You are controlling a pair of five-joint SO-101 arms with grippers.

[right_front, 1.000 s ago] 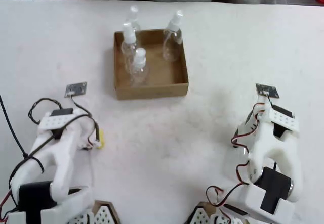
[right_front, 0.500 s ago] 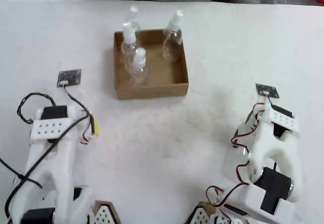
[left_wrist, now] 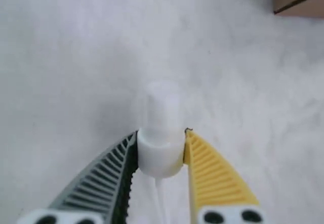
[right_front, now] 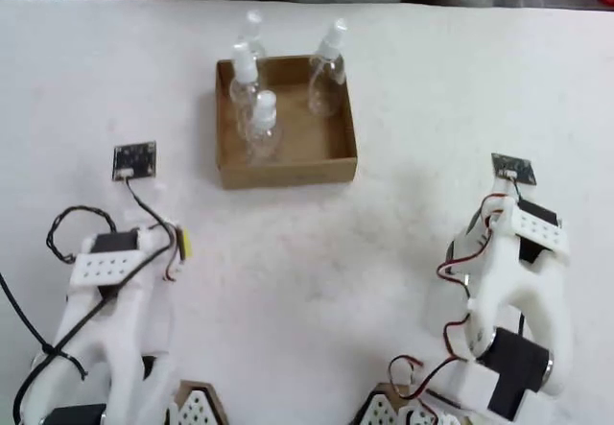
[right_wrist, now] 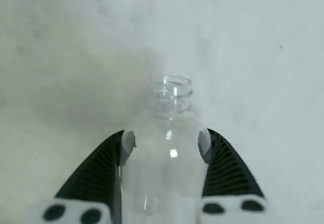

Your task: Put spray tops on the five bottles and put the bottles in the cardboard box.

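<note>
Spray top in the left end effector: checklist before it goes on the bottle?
1. Grip on spray top: ok, clamped between the left end effector fingers.
2. Grip on bottle: ok, the right end effector is shut on its body.
3. Bottle neck free: ok, open, no top on it.
4. Top lined up with neck: not ok, left arm and right arm sit well apart.
5. Room in cardboard box: ok, bare floor at its near right.
6. Tube under the top straight: cannot tell.
</note>
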